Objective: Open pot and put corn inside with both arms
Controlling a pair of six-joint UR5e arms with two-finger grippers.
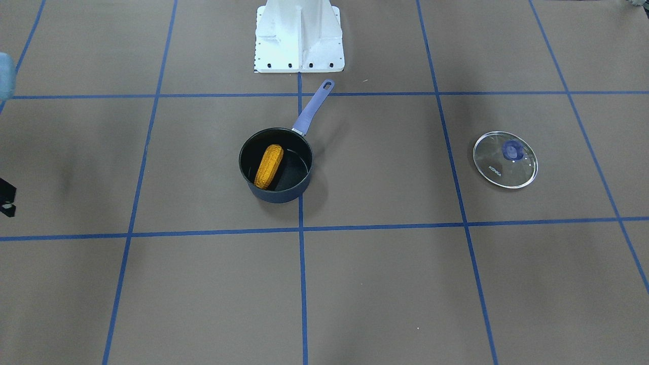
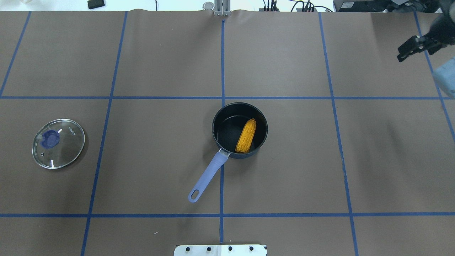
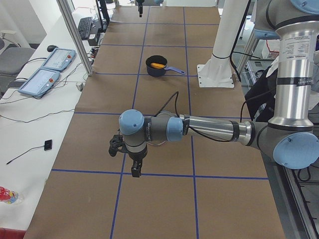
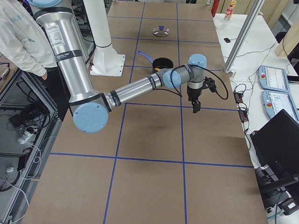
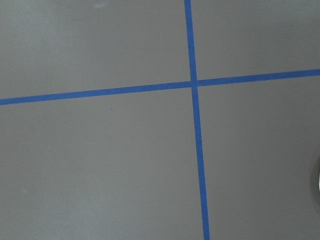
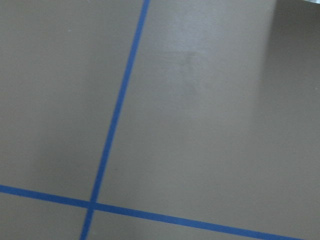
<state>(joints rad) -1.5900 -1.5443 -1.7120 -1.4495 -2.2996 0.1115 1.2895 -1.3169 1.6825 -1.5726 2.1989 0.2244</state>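
The dark pot (image 2: 227, 106) with a lilac handle (image 2: 208, 176) stands uncovered at the table's middle. The orange-yellow corn (image 2: 246, 136) lies inside it, leaning on the wall; it also shows in the front view (image 1: 268, 166). The glass lid (image 2: 58, 143) with a blue knob lies flat on the table far to the robot's left. My right gripper (image 2: 403, 53) hangs high over the far right corner, away from the pot; I cannot tell whether it is open. My left gripper (image 3: 134, 167) shows only in the left side view, pointing down near the lid; I cannot tell its state.
The white robot base (image 1: 299, 35) stands behind the pot's handle. Blue tape lines grid the brown table. Teach pendants (image 3: 47, 69) and cables lie on the side bench. A person (image 4: 18, 32) stands by the robot in the right side view.
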